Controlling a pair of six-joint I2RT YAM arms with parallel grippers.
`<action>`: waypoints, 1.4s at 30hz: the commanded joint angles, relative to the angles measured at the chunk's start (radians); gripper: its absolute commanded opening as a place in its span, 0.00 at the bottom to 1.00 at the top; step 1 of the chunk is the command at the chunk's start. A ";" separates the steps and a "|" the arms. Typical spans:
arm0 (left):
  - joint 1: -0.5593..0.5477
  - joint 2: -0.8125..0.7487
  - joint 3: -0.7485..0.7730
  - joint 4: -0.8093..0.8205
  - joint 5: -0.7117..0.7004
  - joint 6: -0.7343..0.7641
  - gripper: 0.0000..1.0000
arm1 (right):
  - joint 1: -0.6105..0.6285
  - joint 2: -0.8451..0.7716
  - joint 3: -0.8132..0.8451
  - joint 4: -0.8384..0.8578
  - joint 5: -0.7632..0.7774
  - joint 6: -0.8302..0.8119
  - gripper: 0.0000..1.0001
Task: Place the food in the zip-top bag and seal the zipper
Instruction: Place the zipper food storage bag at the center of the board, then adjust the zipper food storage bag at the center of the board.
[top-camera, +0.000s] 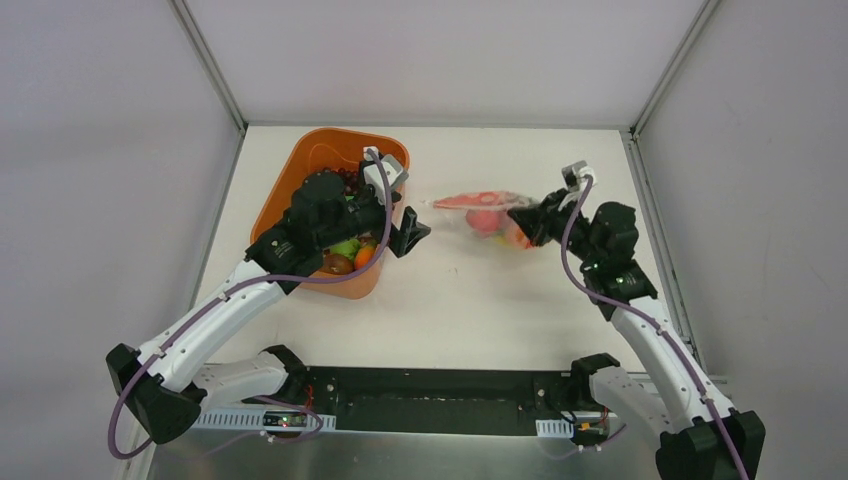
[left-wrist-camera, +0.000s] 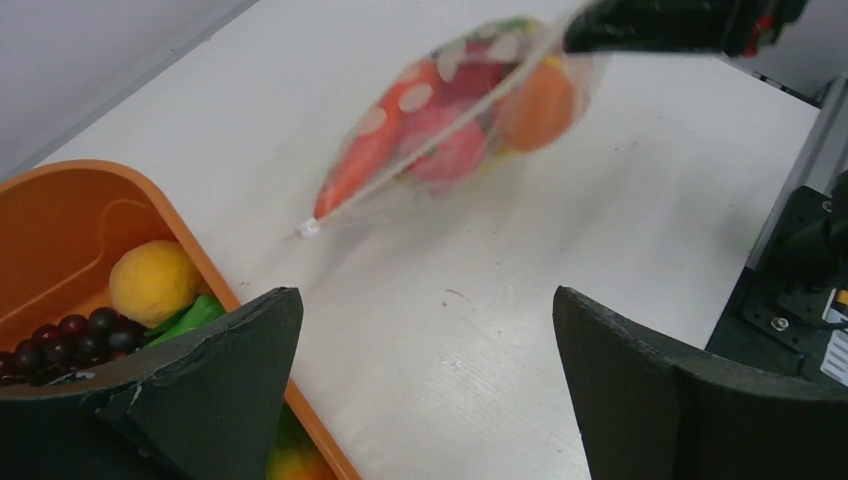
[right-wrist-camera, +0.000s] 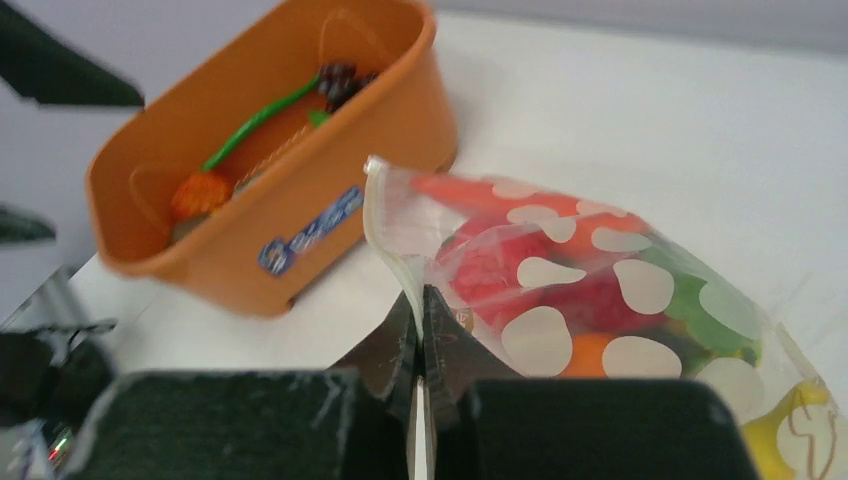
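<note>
Above the white worktop (top-camera: 450, 300) hangs the zip-top bag (top-camera: 485, 215), food (right-wrist-camera: 490, 265) inside, just right of the orange tub (top-camera: 300, 165). My right end effector (right-wrist-camera: 420, 335) is clenched on its zipper (right-wrist-camera: 385, 230). My left end effector (left-wrist-camera: 425, 310) hangs released by the tub's rim.

Jaws clamped on zipper (right-wrist-camera: 386, 235), dotted zip-top bag (right-wrist-camera: 640, 287) holding food (right-wrist-camera: 488, 270), orange tub (right-wrist-camera: 400, 110) behind
</note>
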 joint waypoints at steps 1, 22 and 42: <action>0.010 -0.016 -0.012 0.027 -0.071 0.021 0.99 | 0.025 -0.087 -0.077 -0.080 -0.208 0.065 0.00; 0.010 -0.007 0.002 -0.001 -0.056 0.028 0.99 | 0.033 -0.151 -0.004 -0.186 -0.272 0.093 0.76; 0.012 -0.040 -0.038 -0.024 -0.148 -0.051 0.99 | 0.093 0.556 0.207 -0.680 0.012 0.223 0.66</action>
